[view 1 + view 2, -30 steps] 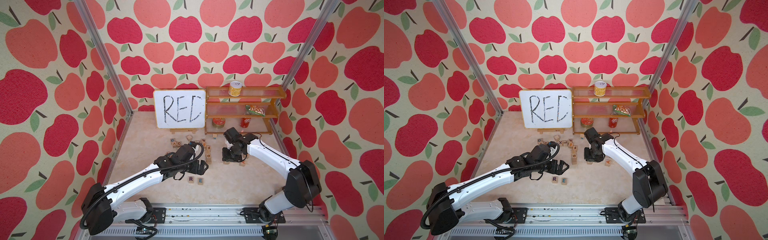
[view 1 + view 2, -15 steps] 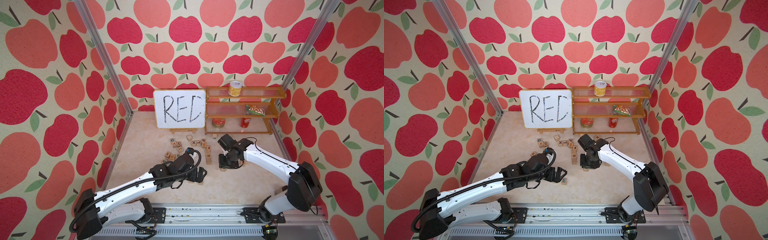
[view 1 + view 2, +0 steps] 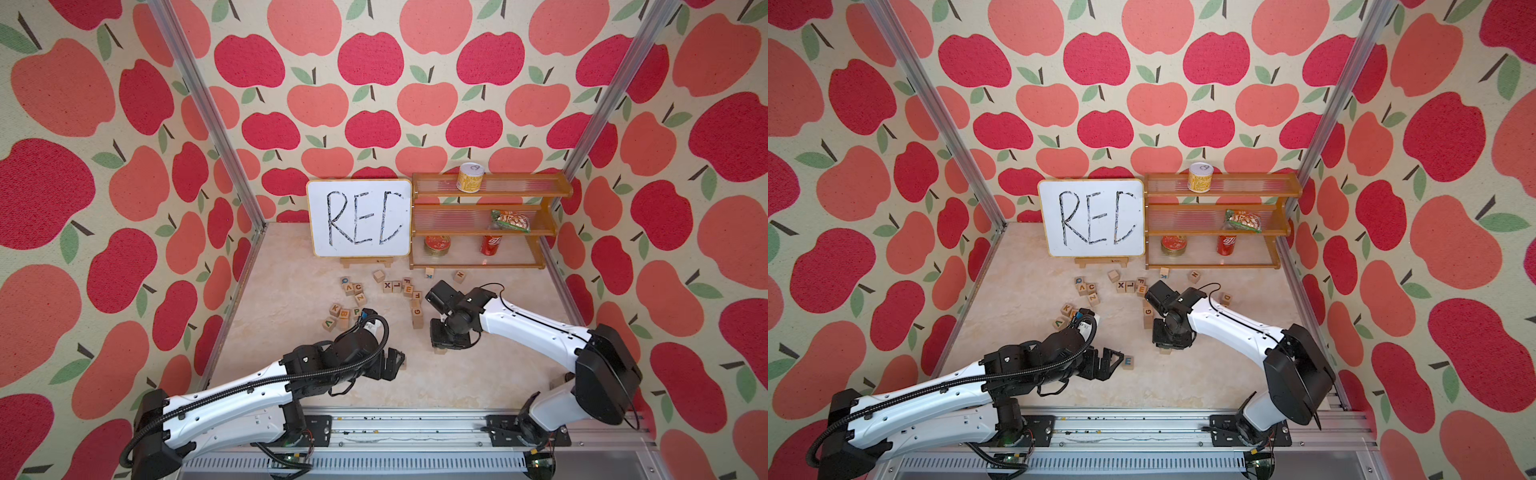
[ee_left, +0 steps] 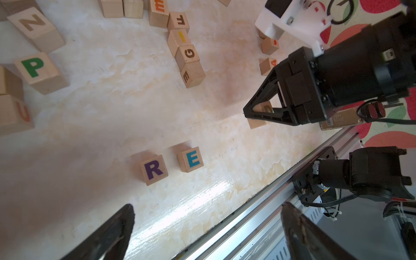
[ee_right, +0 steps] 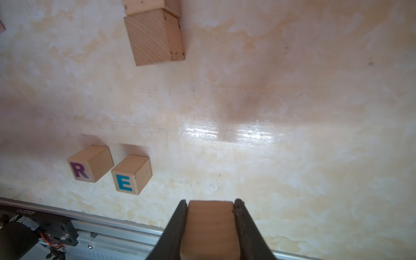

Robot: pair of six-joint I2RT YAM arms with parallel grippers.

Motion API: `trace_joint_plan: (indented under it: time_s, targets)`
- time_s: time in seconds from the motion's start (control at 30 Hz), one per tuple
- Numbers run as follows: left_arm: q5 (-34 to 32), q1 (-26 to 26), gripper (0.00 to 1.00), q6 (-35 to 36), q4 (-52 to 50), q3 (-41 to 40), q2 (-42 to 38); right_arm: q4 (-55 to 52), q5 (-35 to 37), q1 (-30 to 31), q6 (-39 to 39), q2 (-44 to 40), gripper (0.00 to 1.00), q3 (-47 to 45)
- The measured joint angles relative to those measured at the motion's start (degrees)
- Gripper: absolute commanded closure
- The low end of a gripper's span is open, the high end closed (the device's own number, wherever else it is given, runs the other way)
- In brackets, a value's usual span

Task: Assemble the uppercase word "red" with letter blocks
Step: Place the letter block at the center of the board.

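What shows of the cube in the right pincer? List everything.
A small light-wood cube, clamped on two opposite sides between the black fingers of the shut right pincer. Its face toward the wrist camera is plain grain; the left wrist view shows part of a green letter, seemingly D. Apart from the purple-R cube and blue-E cube; table contact unclear.

R block (image 4: pixel 154 170), purple letter, and E block (image 4: pixel 191 159), teal letter, are sitting side by side, slightly apart, letters up, near the right gripper (image 5: pixel 211 202). That gripper is clamping D block (image 5: pixel 210 227), whose green letter is partly showing.
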Motion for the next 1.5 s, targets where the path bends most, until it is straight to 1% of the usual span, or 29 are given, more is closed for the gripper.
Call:
trace_joint_plan:
  time_s: [0.33, 0.7, 1.23, 1.5]
  targets:
    - [-4.1, -2.9, 0.0, -3.8, -4.0, -3.4, -7.1, 2.6, 0.7, 4.1, 3.8, 1.6, 0.91, -0.7]
    - [-7.3, -4.4, 0.0, -6.1, -7.3, -4.3, -10.2, 6.1, 1.0, 6.6, 6.1, 7.3, 0.91, -0.7]
    - [-7.9, -4.9, 0.01, -7.3, -9.5, -5.2, -13.3, 8.7, 0.9, 9.4, 7.4, 13.0, 0.91, -0.5]
    - [-8.0, -4.9, 0.0, -7.9, -9.9, -5.4, -14.1, 8.6, 1.2, 10.9, 7.4, 15.8, 0.9, 2.7]
